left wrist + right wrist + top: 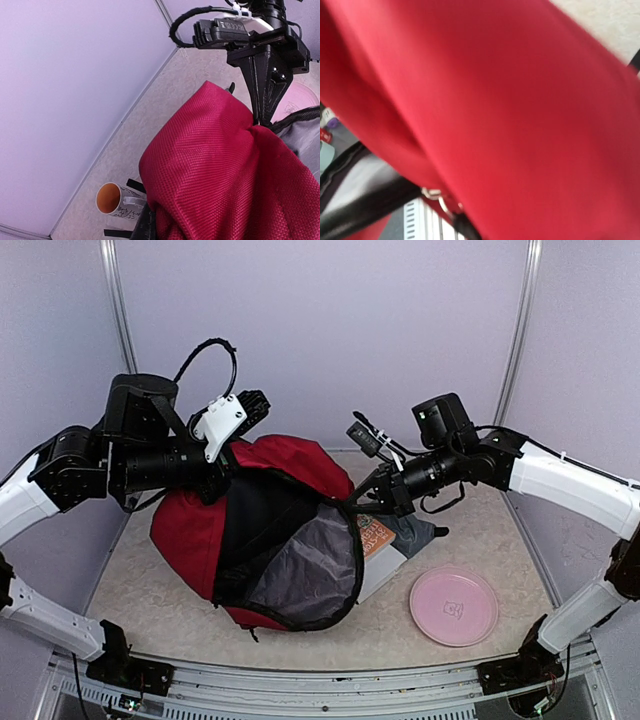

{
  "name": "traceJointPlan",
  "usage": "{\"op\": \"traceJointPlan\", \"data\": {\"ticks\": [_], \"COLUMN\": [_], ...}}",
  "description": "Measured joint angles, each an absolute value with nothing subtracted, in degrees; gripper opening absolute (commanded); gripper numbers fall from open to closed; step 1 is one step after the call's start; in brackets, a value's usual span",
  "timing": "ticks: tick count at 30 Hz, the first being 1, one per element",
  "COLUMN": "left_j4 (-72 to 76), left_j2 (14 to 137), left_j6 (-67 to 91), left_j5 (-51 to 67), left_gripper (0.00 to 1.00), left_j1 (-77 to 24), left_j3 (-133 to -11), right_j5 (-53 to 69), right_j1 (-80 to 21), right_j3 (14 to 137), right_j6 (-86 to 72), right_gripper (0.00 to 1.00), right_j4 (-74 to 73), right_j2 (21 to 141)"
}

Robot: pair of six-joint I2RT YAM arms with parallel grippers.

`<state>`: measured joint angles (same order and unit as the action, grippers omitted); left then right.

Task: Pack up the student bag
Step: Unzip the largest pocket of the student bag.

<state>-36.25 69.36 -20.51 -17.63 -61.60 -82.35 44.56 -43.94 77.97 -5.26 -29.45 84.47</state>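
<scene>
The student bag (190,530) is dark red and lies in the middle of the table, its main opening gaping with grey lining (305,570) showing. My left gripper (222,478) is shut on the bag's upper back edge and holds it up. Red fabric (215,165) hides its fingertips in the left wrist view. My right gripper (352,503) is shut on the opening's right rim; the left wrist view shows its fingers (260,117) pinching the fabric. Blurred red fabric (520,100) fills the right wrist view, with a metal zip ring (437,197) low down.
An orange-covered book (376,537) lies against the bag's right side, with a small grey pouch (418,532) behind it. A pink plate (453,606) sits at the front right. A white mug (109,198) with an orange inside lies near the back wall.
</scene>
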Motion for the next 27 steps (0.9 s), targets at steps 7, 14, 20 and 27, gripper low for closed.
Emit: {"op": "traceJointPlan", "data": {"ticks": [7, 14, 20, 27], "left_j4": [-34.5, -34.0, -35.2, -39.4], "left_j2": [64.7, 63.3, 63.3, 63.6], "left_j6": [-18.0, -16.9, -14.0, -3.8], "left_j5": [-13.6, -10.4, -12.2, -21.7], "left_gripper": [0.0, 0.0, 0.0, 0.0], "left_j1": [-58.8, -57.7, -57.5, -57.9], "left_j3": [-81.1, -81.1, -81.1, -87.7], "right_j5": [46.4, 49.7, 51.0, 41.8], "right_j1": [-39.7, -36.4, -36.3, -32.2], "right_j3": [71.2, 70.0, 70.7, 67.8], "right_j6": [-8.0, -7.6, -6.9, -10.5], "right_gripper": [0.0, 0.0, 0.31, 0.61], "right_j4": [-26.1, -21.7, -19.1, -19.6], "right_j2": [83.0, 83.5, 86.5, 85.2]}}
